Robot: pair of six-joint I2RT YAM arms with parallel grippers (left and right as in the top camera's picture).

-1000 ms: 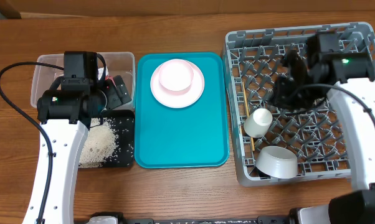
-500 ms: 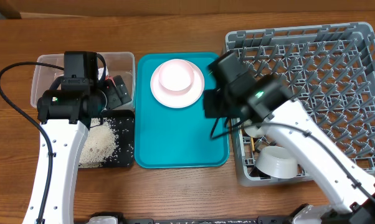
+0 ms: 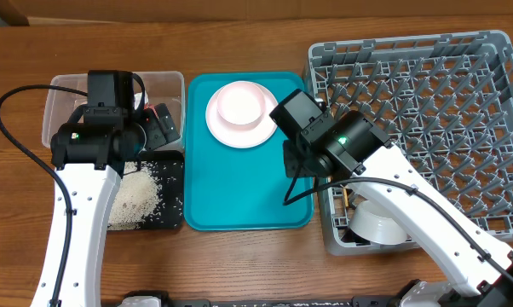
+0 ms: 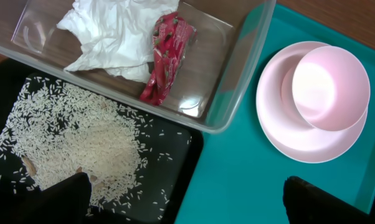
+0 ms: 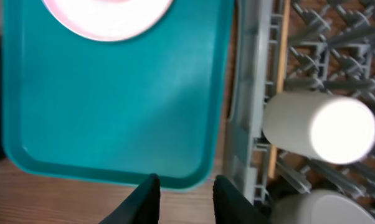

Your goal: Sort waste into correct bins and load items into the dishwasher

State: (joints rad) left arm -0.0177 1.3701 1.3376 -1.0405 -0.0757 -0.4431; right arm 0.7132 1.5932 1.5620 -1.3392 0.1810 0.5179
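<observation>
The napkin [image 4: 116,34] and red wrapper [image 4: 166,59] lie in the clear tub [image 4: 237,81]. Rice [image 4: 81,143] is spread over the black tray [image 4: 175,168]. My left gripper [image 4: 187,196] hangs wide open above the black tray's right edge, holding nothing. On the teal tray rests the pink plate [image 3: 242,113]. My right gripper [image 5: 184,190] hovers over the teal tray's near right corner, fingers a little apart and empty. In the grey rack [image 3: 495,51] lie the white cup [image 5: 318,127], a chopstick [image 5: 281,56] and the white bowl [image 3: 377,223].
The teal tray [image 3: 239,192] sits between the bins and the rack. My right arm [image 3: 325,141] crosses the rack's left wall and covers the cup from overhead. Bare wooden table [image 3: 239,264] runs along the front.
My right arm has swung left from above the rack to the teal tray's right edge, and its jaws have parted slightly. The left arm has stayed still.
</observation>
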